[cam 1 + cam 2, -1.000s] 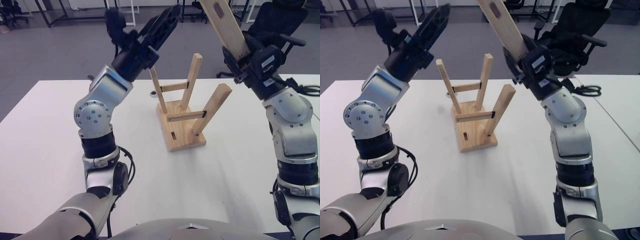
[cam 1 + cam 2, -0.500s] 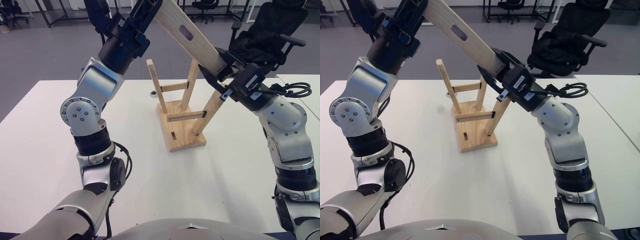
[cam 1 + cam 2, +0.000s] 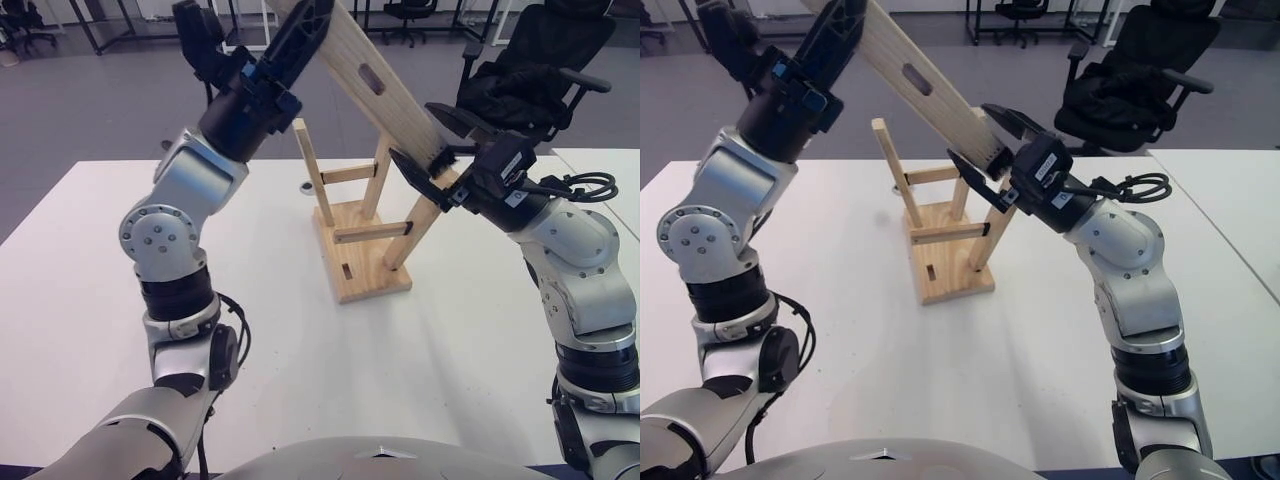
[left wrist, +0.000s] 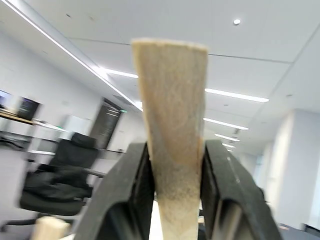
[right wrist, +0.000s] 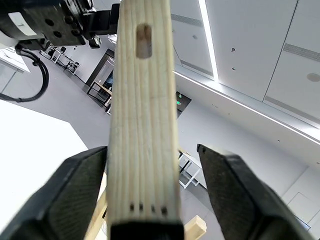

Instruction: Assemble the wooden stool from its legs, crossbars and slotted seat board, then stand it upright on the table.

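A loose wooden leg (image 3: 395, 100) with a slot hangs slanted above the table. My left gripper (image 3: 305, 35) is shut on its upper end; in the left wrist view both fingers (image 4: 135, 185) press against the wood (image 4: 172, 125). My right gripper (image 3: 412, 130) stands open around the lower end, and the right wrist view shows the leg (image 5: 142, 125) between spread fingers (image 5: 230, 195). Below, the slotted seat board (image 3: 365, 275) lies flat on the table. Three legs (image 3: 385, 160) point up from it, joined by crossbars (image 3: 372, 232).
The white table (image 3: 100, 280) has free room left, right and in front of the stool. A black office chair (image 3: 540, 70) stands behind the far edge on the right. A black cable (image 3: 590, 185) loops beside my right arm.
The right gripper tilted the leg from near upright over towards the left arm. The left gripper shut on its upper end. The right gripper has now opened around the lower end.
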`<state>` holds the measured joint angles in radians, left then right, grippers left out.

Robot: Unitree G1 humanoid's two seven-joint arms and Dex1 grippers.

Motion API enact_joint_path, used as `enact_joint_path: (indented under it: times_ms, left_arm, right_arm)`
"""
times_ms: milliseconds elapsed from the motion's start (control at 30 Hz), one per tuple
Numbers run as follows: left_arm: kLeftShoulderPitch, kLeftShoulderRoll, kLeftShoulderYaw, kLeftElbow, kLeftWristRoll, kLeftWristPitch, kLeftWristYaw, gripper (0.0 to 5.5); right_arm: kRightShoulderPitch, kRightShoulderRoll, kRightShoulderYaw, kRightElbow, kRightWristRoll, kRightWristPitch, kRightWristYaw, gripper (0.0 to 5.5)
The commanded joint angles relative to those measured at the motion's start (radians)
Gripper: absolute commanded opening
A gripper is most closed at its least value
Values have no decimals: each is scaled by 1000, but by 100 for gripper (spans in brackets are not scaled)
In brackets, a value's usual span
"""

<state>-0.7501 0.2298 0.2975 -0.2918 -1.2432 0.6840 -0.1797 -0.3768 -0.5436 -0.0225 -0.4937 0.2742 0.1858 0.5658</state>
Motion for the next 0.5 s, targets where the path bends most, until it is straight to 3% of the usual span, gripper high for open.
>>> enact_joint_path:
  times_ms: [33,167,267,400,500]
  left_arm:
    - [66,101,135,-6,4,-50,18,103]
    - [295,152,201,-95,-18,-17,42,103]
    - [470,96,174,-126,53,-35,112,103]
    - [634,-21,29,-130,217,-76,174,103]
    - [697,-148,6,-106,254,-124,266,103]
  right_arm:
    - [-15,20,-53,-9,10,23,-52,409]
    - [-47,40,-189,139,-6,106,-205,414]
    - [19,72,-200,268,-91,207,-341,414]
    - [151,84,-53,527,-238,129,-335,414]
    - [166,130,72,824,-334,-54,-320,414]
